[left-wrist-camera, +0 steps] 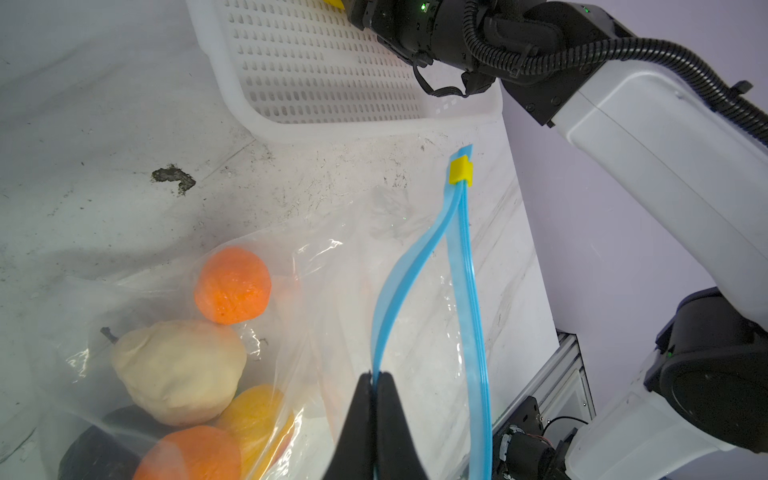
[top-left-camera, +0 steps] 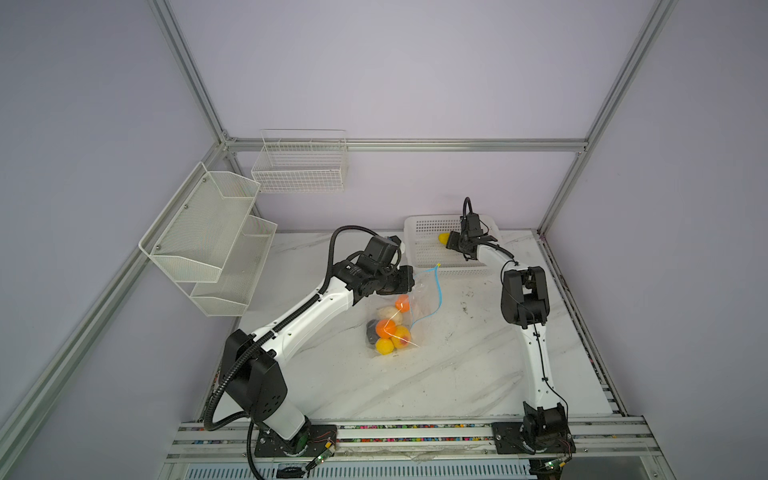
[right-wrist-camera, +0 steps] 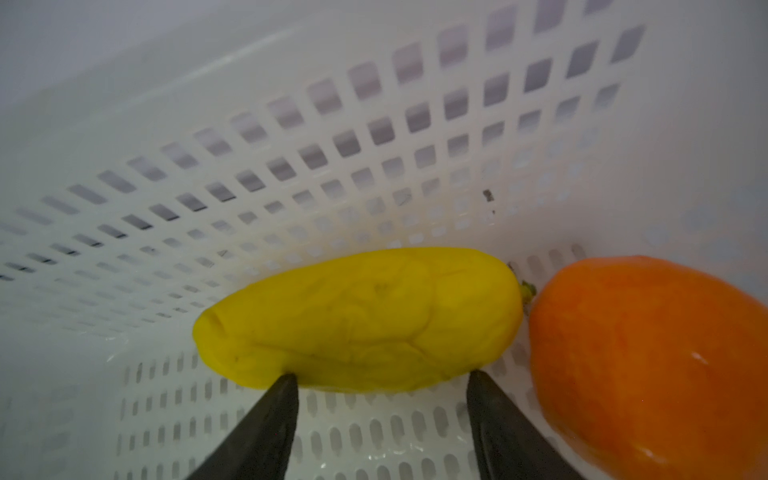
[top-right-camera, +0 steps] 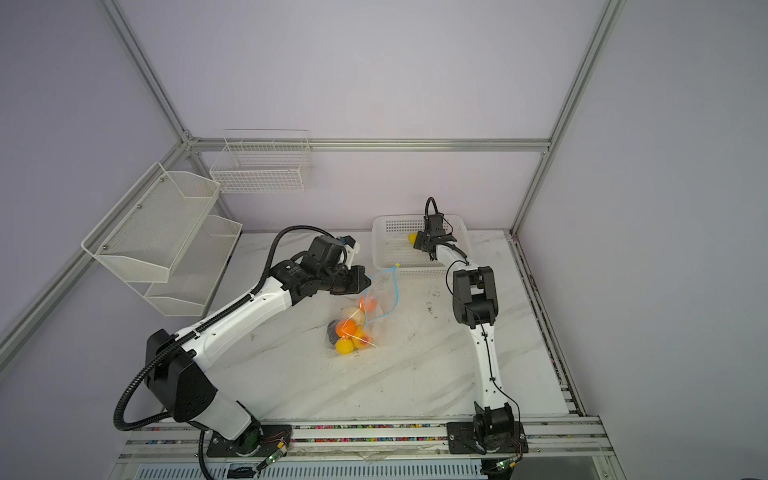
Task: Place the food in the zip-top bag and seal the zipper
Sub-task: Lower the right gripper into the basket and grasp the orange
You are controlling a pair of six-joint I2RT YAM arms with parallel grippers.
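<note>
Clear plastic comes first: the zip-top bag [top-left-camera: 420, 301] lies on the marbled table [top-left-camera: 457, 374] near its middle, its closed bottom toward the robot's bases and its mouth toward the back. Heaped inside that near end are a yellow fruit [top-left-camera: 384, 345], a yellow-red fruit [top-left-camera: 401, 336], an orange ball [top-left-camera: 385, 328], a dark lump [top-left-camera: 370, 330] and a cream bulb [top-left-camera: 391, 314], with a second orange ball [top-left-camera: 402, 303] a little farther up the bag. Beyond them the blue zipper [left-wrist-camera: 471, 291] gapes, its two lips apart and meeting only at the yellow slider [left-wrist-camera: 460, 171] at the far end. The left gripper [left-wrist-camera: 376, 384] is pinched tight on one lip of the zipper, holding that side of the mouth raised off the table. Farther back stands the white perforated basket [top-left-camera: 428, 232], just beyond the slider. The right gripper [right-wrist-camera: 382, 379] reaches down into it with its jaws spread fairly wide, the black fingertips [right-wrist-camera: 286, 399] set against the near side of an elongated yellow fruit [right-wrist-camera: 357, 320]; they seem to touch it, though the close view leaves that unsure, and they do not clasp it. Just beside that fruit's stem end lies an orange fruit [right-wrist-camera: 648, 357], on the basket floor.
</note>
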